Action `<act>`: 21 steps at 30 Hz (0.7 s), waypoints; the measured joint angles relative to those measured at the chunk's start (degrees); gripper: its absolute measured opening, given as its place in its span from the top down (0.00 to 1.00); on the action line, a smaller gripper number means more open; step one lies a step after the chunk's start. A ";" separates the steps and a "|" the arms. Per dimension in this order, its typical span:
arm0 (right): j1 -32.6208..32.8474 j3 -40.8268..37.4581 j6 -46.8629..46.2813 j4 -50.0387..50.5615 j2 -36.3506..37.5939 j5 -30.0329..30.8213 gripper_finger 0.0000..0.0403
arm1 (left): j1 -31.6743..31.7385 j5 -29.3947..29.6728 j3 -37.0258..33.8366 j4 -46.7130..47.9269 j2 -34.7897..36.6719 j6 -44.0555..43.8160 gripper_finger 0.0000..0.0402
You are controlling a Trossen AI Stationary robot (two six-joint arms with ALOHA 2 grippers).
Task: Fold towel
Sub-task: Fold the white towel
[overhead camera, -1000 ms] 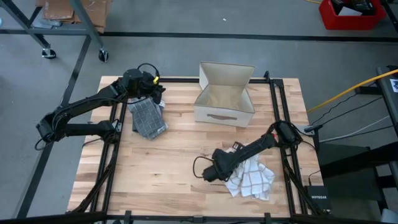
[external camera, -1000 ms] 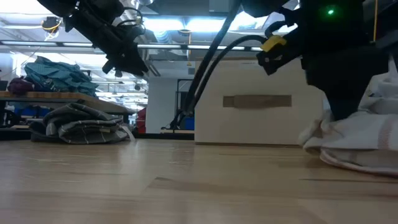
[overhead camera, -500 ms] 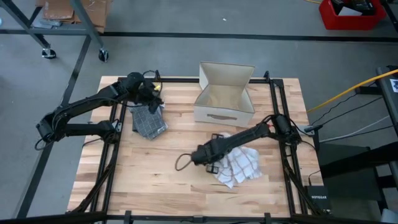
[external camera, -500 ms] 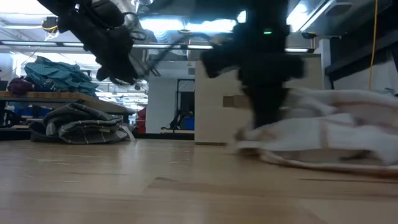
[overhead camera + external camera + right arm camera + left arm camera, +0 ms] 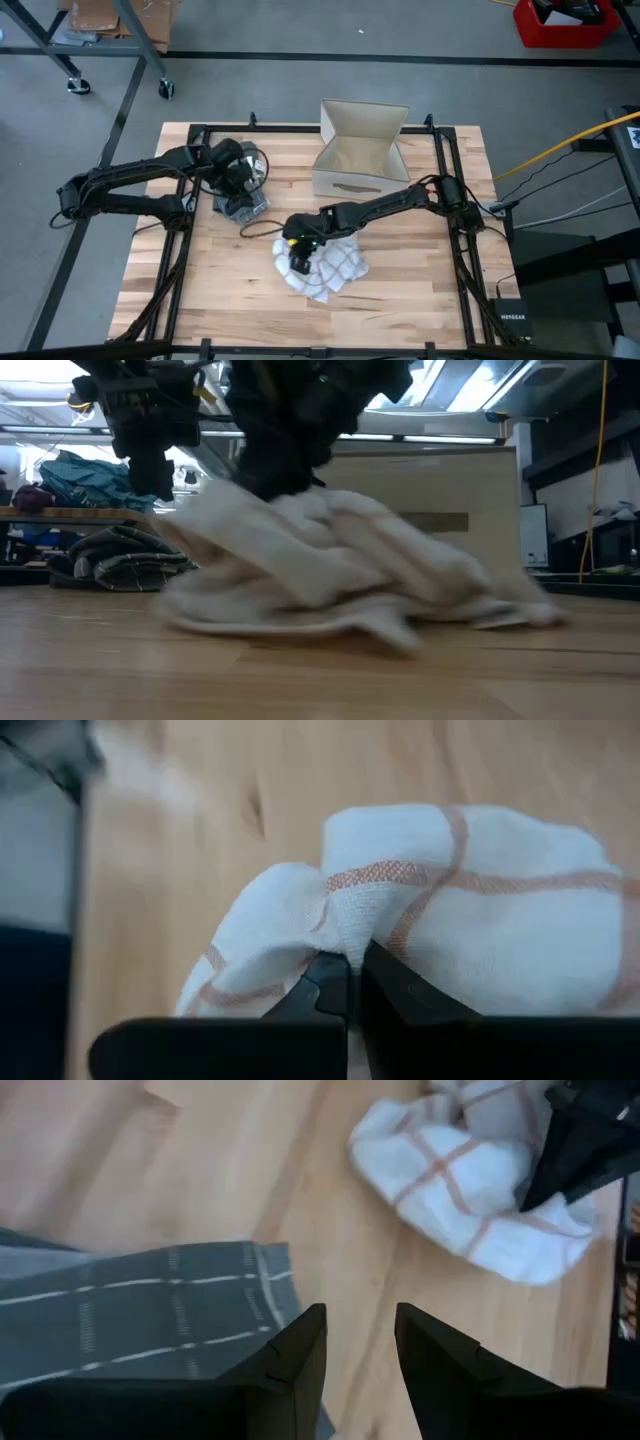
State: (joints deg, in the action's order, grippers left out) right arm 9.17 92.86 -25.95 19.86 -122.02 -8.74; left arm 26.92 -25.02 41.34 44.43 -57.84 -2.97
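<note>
right gripper fingers clenched on white checked towel, bunched on table in front of cardboard box. left gripper fingers parted, empty, above grey towel, left of box. readable writing: "NETGEAR" on black box.

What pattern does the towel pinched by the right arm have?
White towel with an orange-red grid; right wrist view shows it best.
</note>
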 joint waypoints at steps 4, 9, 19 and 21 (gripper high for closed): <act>-0.90 0.00 -6.28 -6.42 0.00 -0.41 0.96 | -3.39 0.01 0.00 0.03 0.00 0.01 0.72; -1.54 0.00 -7.25 -10.58 0.00 0.62 0.93 | -6.90 0.04 0.00 0.02 0.00 0.99 0.72; -2.14 0.00 -20.92 -11.21 0.00 1.59 0.76 | -13.76 0.07 0.00 2.23 0.00 2.62 0.72; -2.14 0.00 -23.74 -11.24 0.00 2.49 0.70 | -15.58 0.07 0.00 1.88 0.00 3.07 0.72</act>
State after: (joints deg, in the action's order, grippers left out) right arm 7.03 92.86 -49.69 8.62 -122.02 -6.24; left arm 11.34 -24.95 41.34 46.30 -57.84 0.10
